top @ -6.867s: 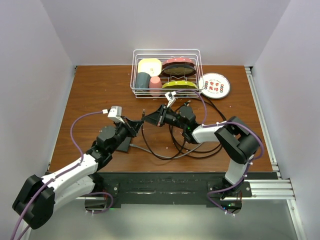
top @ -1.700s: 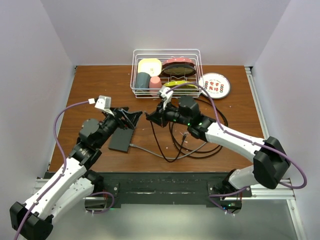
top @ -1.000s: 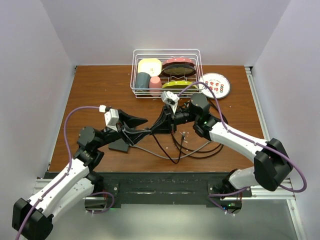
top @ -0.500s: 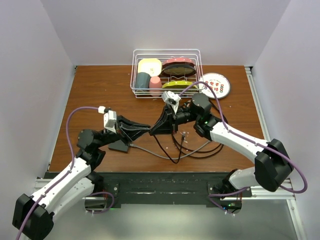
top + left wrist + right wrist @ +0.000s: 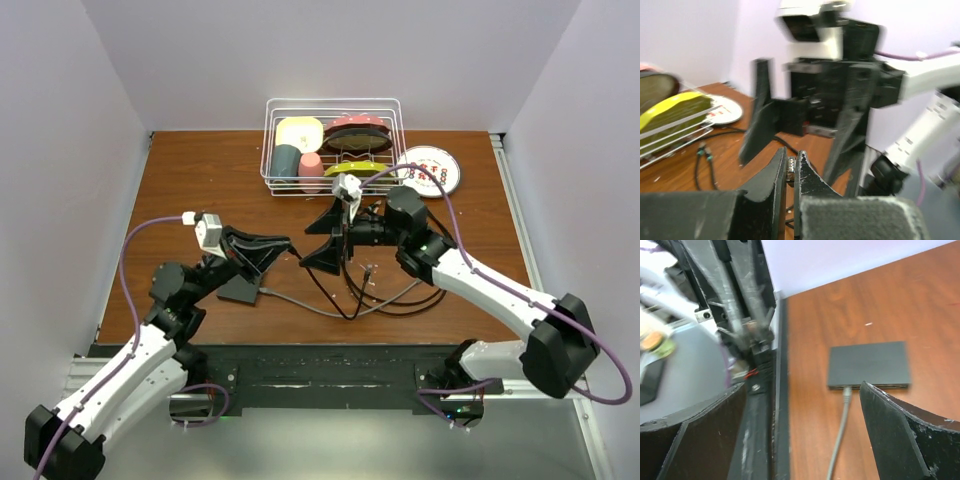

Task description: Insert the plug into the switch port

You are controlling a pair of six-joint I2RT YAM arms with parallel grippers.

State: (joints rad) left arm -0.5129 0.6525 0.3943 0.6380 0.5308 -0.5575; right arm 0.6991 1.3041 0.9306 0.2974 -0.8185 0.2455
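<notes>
Brown table (image 5: 180, 180), switch (image 5: 869, 365) flat — left claw (image 5: 791, 155) apparently pinching plug (image 5: 790, 170)

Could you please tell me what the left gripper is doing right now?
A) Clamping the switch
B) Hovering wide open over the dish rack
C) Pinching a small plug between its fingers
C: the left wrist view shows the left gripper with its fingers closed on a small plug, while the switch lies apart from it.

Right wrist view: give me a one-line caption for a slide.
Right gripper, jaws open, frames the black switch lying flat on the wooden table, a grey cable meeting its edge.
</notes>
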